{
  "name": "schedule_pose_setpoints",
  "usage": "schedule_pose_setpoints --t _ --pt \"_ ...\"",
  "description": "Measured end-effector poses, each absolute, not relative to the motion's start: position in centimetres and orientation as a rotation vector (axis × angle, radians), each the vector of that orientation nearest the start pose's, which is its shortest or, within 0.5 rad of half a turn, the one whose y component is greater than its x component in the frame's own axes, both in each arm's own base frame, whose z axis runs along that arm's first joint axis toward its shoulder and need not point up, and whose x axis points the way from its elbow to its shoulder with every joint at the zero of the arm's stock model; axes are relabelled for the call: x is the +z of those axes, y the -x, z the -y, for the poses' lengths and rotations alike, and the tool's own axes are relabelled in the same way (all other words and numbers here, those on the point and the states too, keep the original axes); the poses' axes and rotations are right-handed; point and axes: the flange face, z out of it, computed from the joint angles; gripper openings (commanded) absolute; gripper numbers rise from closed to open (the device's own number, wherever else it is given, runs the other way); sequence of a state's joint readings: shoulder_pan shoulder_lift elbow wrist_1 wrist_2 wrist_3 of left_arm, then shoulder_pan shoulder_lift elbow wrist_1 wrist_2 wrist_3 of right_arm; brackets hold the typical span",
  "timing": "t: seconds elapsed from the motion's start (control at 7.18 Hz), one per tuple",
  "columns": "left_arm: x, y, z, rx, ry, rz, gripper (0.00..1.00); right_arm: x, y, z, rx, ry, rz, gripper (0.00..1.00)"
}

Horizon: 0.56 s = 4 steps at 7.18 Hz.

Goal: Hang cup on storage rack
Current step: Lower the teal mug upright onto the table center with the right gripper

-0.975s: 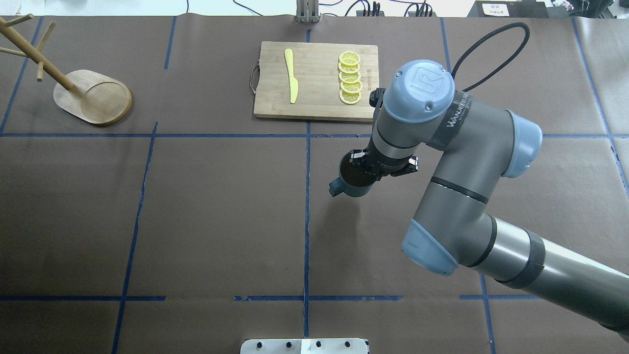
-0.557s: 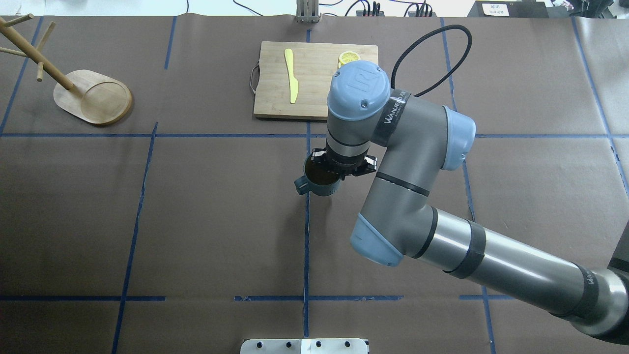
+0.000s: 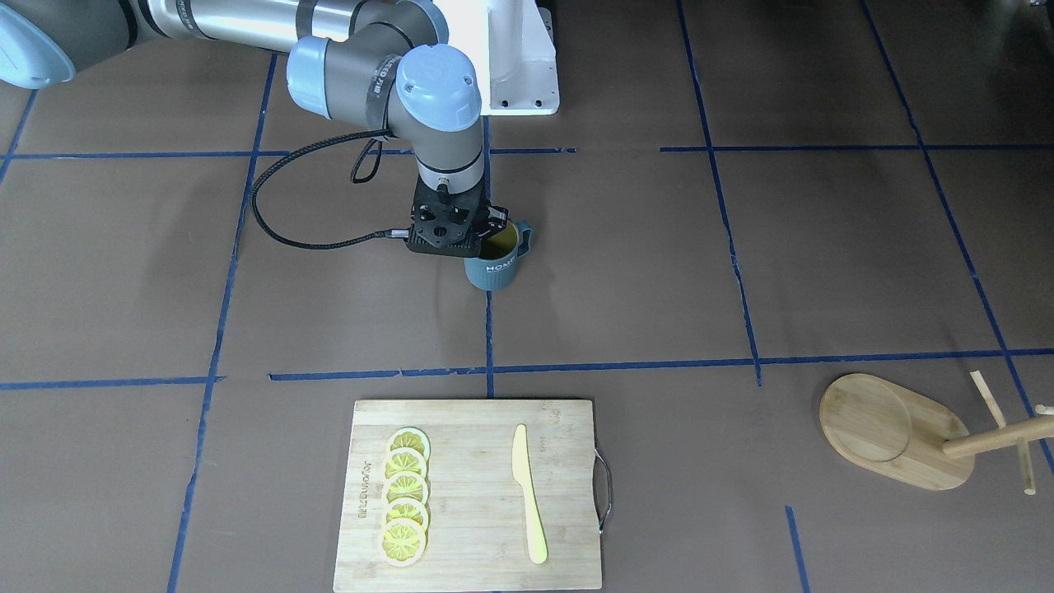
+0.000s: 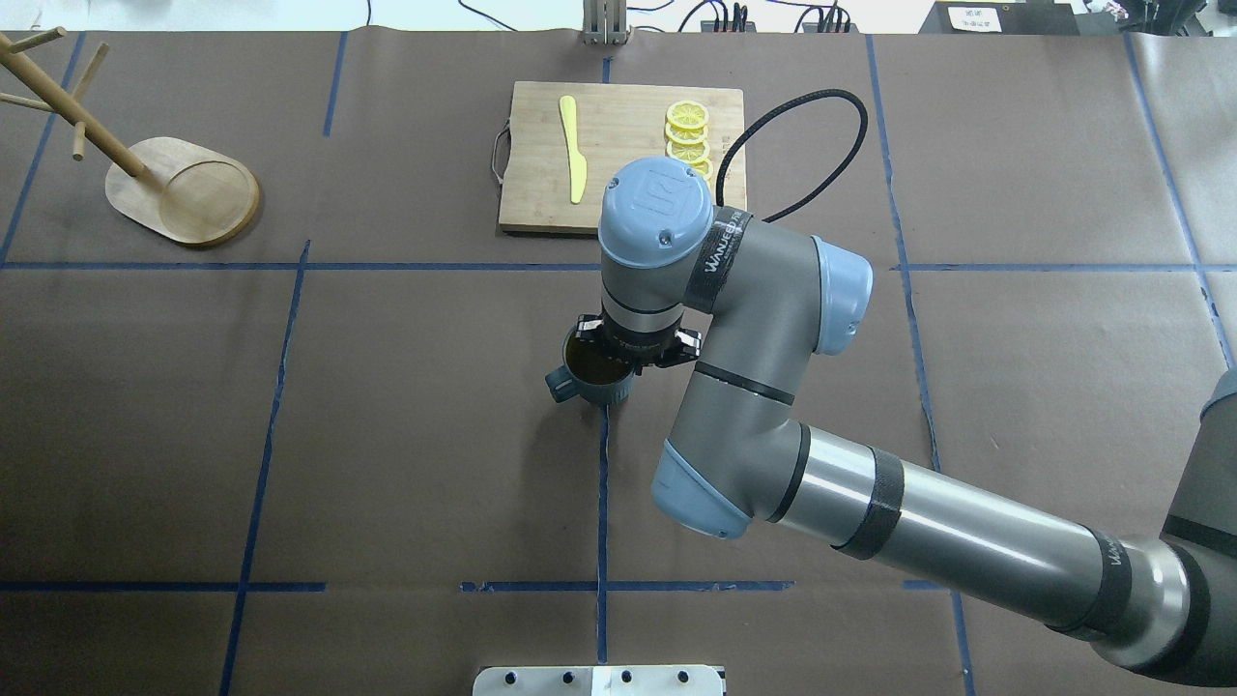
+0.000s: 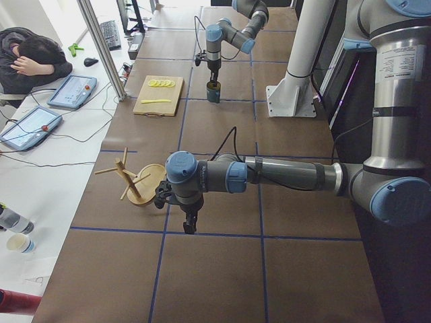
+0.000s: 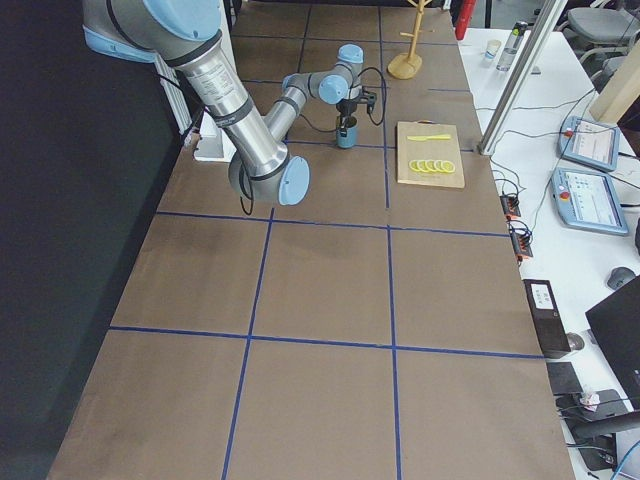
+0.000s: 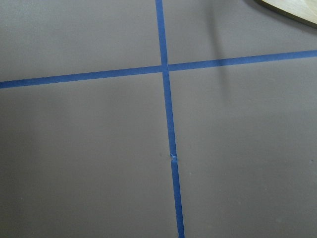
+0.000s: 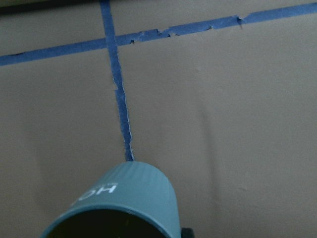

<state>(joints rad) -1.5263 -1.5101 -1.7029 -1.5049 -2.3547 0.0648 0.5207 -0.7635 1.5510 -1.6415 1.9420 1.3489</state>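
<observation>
The cup (image 4: pixel 586 379), dark teal-grey and ribbed with a yellow inside, hangs upright from my right gripper (image 4: pixel 611 360), which is shut on its rim over the table's middle. In the front view the cup (image 3: pixel 494 265) shows its "HOME" lettering below the gripper (image 3: pixel 487 236). The right wrist view shows the cup's side (image 8: pixel 124 198) over blue tape. The storage rack (image 4: pixel 184 188), light bamboo with an oval base and a pegged post, stands at the far left, well away from the cup. My left gripper (image 5: pixel 190 225) shows only in the exterior left view, near the rack (image 5: pixel 135 182). I cannot tell whether it is open or shut.
A wooden cutting board (image 4: pixel 618 184) with a yellow knife (image 4: pixel 572 145) and lemon slices (image 4: pixel 688 130) lies at the back centre, just behind my right arm. Blue tape lines cross the brown table cover. The rack base's edge (image 7: pixel 292 10) shows in the left wrist view.
My right arm has carried the cup leftward in the overhead view, from right of the centre tape line to just over it. The rack and board have not moved.
</observation>
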Motion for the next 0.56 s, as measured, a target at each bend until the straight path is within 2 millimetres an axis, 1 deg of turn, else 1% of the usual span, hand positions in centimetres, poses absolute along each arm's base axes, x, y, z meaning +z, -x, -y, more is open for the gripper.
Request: schedule_pose_setpoints --t 0.14,0.28,0.42,0.56 --pt "62.89 4.22 46.77 0.106 -0.013 -0.784 1.00 18.53 57.73 44.12 0.148 0.077 0.787 0.23" --pt "62.90 4.22 46.76 0.107 -0.013 -0.784 1.00 18.75 57.82 44.01 0.146 0.079 0.785 0.93" --pt "62.91 4.22 46.71 0.106 -0.012 -0.784 1.00 18.82 57.84 43.98 0.146 0.079 0.784 1.00" --pt "62.93 4.23 46.63 0.105 -0.012 -0.784 1.00 18.61 57.68 43.90 0.146 0.074 0.789 1.00"
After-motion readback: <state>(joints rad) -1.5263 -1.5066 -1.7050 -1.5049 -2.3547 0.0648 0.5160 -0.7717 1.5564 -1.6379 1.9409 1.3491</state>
